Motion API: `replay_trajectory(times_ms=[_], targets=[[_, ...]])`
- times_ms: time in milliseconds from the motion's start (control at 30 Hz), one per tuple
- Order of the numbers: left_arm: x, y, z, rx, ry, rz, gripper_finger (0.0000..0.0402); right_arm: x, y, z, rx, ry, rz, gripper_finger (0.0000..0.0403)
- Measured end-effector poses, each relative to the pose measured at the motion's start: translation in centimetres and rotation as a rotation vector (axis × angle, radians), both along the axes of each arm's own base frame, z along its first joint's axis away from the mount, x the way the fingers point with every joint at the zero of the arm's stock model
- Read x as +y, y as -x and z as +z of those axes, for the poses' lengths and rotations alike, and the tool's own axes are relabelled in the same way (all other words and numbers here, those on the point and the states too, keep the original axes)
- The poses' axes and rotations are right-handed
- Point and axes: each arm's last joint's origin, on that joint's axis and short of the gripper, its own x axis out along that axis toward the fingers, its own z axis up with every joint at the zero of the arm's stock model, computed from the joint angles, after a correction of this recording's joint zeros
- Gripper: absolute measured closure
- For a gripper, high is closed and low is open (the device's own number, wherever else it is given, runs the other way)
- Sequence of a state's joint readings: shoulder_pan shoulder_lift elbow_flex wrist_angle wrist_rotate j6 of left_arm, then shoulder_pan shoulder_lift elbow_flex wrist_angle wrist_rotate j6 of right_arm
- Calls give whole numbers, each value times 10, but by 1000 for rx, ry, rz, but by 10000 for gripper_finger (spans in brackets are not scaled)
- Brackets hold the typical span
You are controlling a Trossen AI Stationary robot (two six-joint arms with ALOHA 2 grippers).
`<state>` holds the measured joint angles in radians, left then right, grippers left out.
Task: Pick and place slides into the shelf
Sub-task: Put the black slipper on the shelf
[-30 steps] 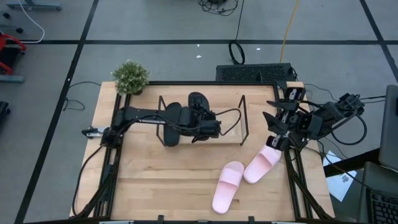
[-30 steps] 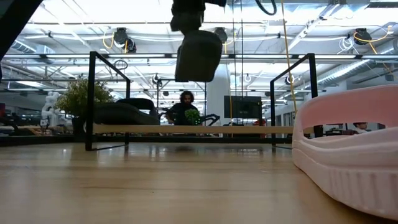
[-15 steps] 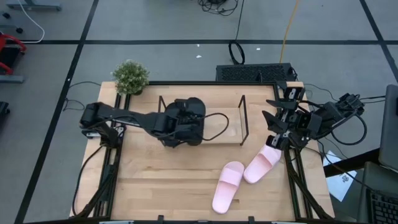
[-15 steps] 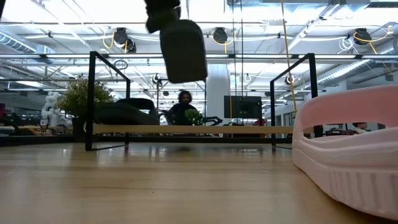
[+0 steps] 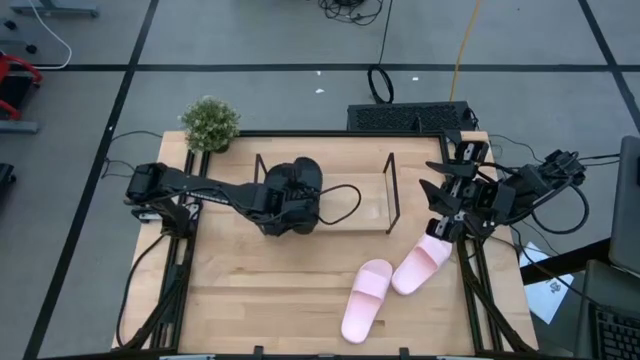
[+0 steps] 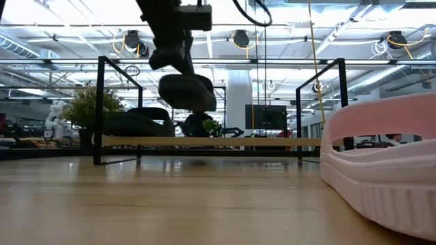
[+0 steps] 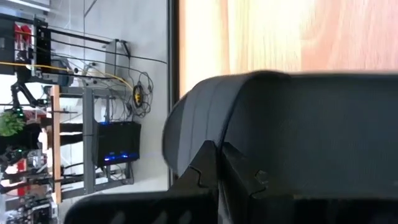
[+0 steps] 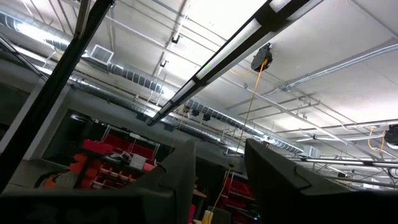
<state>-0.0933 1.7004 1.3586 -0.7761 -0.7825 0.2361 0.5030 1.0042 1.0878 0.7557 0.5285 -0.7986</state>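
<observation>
My left gripper (image 7: 217, 167) is shut on a matte black slide (image 6: 187, 92), held in the air over the left half of the shelf (image 5: 392, 188), a low black rod frame with a light wooden base. The second black slide (image 6: 136, 122) lies flat on the shelf base at its left end. Both pink slides (image 5: 365, 298) (image 5: 420, 265) lie sole down on the table, near and right of the shelf; one fills the right of the low view (image 6: 381, 177). My right gripper (image 8: 221, 180) is open, parked at the table's right edge and pointing up at the ceiling. My left gripper pinches the black slide between its two fingers at an edge of its dark body (image 7: 205, 134); which part that is cannot be told. The fingers come from above, pointing down. The slide (image 5: 300, 180) hangs below them, lifted clear of the shelf base and roughly level.
A small potted plant (image 5: 210, 122) stands at the table's far left corner. A black box (image 5: 410, 117) sits past the far edge. The right half of the shelf base (image 5: 355, 200) is bare, and bare wood (image 5: 260, 290) lies near the left.
My left gripper has carried the black slide toward the table's left, over the shelf's left half, and then downward. The slide, hanging on end a second ago, has tipped to roughly level. The right arm and the pink slides have not moved.
</observation>
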Motion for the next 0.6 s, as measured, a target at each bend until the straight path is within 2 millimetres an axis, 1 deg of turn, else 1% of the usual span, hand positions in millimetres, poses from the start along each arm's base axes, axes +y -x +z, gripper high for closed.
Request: replay_trajectory(times_ms=[100, 167, 600], targets=[[5, -1, -8, 12, -7, -10, 401, 0, 0, 0, 0, -1, 0, 275], [7, -1, -9, 9, -3, -11, 401, 0, 0, 0, 0, 1, -1, 275], [9, -3, -10, -23, 42, -11, 401, -6, -3, 0, 2, -6, -29, 275]])
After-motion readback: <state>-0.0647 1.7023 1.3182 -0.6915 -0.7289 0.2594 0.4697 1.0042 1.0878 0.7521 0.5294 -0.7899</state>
